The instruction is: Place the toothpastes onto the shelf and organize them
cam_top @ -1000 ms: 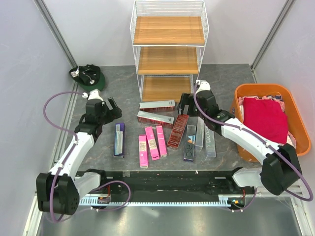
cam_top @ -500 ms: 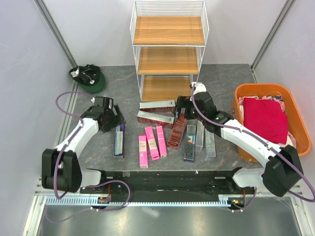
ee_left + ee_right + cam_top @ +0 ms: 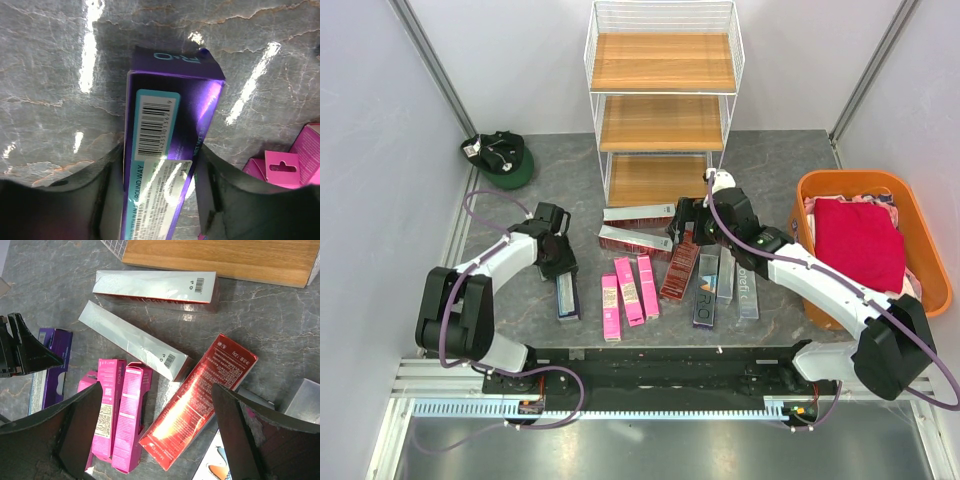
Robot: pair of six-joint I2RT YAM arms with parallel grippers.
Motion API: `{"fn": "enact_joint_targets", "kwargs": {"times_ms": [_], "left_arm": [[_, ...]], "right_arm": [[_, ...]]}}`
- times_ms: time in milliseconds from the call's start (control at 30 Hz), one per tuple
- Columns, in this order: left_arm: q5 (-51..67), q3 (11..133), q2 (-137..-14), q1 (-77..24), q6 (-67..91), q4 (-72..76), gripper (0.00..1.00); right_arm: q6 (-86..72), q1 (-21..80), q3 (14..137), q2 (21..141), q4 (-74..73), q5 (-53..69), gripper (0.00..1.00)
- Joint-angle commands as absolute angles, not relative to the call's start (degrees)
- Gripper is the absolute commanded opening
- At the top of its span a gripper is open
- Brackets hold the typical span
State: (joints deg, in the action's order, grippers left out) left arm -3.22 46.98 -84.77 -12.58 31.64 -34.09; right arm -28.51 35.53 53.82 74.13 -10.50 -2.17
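Left gripper (image 3: 159, 155) clamps the purple box (image 3: 172, 100), 9 o'clock of the pink boxes (image 3: 628, 290); we note right gripper (image 3: 156, 386) spread wide over a dark red box (image 3: 200, 400).

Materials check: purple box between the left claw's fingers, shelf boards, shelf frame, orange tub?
Purple toothpaste box: looks like glossy printed cardboard; creased edges, barcode label, strong glare.
Shelf boards: light wood or wood-look laminate; grain lines, matte.
Shelf frame: thin white wire, probably coated metal.
Orange tub: likely moulded plastic; smooth, even colour, rounded rim.
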Motion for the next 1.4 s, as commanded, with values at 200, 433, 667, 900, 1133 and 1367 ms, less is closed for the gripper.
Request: {"fn": "enact_joint_targets", "kwargs": {"times_ms": [200,433,667,900,1133,1367], "left_arm": [[-2.29,49.48,-82.71,-13.1,32.34,-33.93,0.36],[2.63,51.94,-73.49,-12.31,35.67,-31.47,0.36],[11.32,48.1,-63.38,-10.11,47.0,-21.03,0.38],[21.53,39.73,-57.83,-8.61,64.06,-1.07,0.38],[24.08,36.65,-55.02,-8.61,72.42,7.38,0.37],[24.7,35.68,-52.73,-8.61,73.74,7.91,0.37]], "right_arm": [[-29.0,38.32,57.13,73.92,-10.99,-0.7,0.98],[-29.0,43.14,57.57,72.07,-10.46,-2.55,0.98],[-30.41,52.46,54.06,67.42,-5.63,-12.64,0.98],[-30.67,64.76,50.19,67.23,3.33,-21.79,0.98],[-30.93,71.1,51.06,72.42,6.76,-30.57,0.97],[-29.8,71.19,52.82,78.74,10.8,-31.55,0.89]]}}
